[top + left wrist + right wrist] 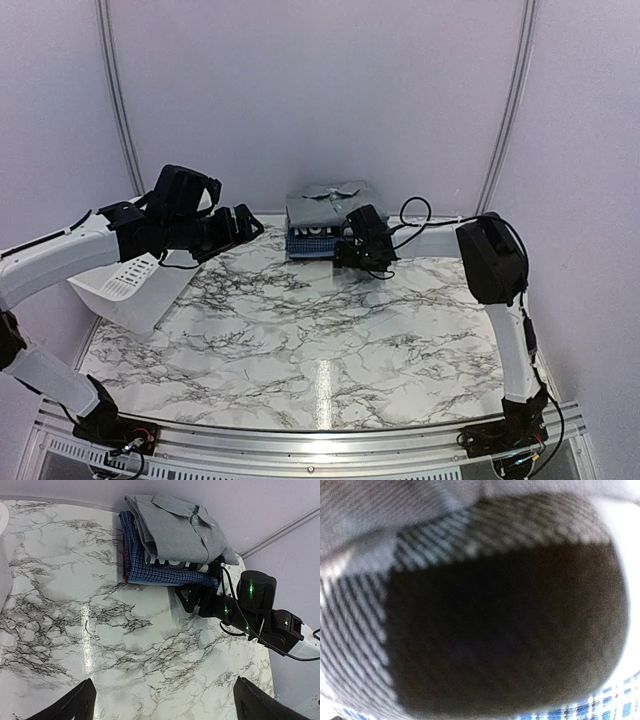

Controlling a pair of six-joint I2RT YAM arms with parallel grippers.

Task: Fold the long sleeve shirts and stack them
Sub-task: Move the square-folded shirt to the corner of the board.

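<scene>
The folded shirts form one stack (pixel 322 225) at the back middle of the table. The grey collared shirt (pixel 175 527) lies on top, over a black shirt with white letters (pixel 167 561) and a blue checked shirt (pixel 142 560). My right gripper (pixel 352 248) is pressed against the stack's right side, low near the table; its fingers are hidden. The right wrist view is filled with blurred black-and-white plaid cloth (pixel 360 620), with blue check (pixel 615 702) at the bottom. My left gripper (pixel 162 705) is open and empty, held above the table left of the stack.
A white plastic tub (pixel 130 285) sits tilted at the table's left edge, under my left arm. The marble table (pixel 320 330) ends at curtain walls behind and at the sides. My right arm and its cable (pixel 260 625) stretch along the right side.
</scene>
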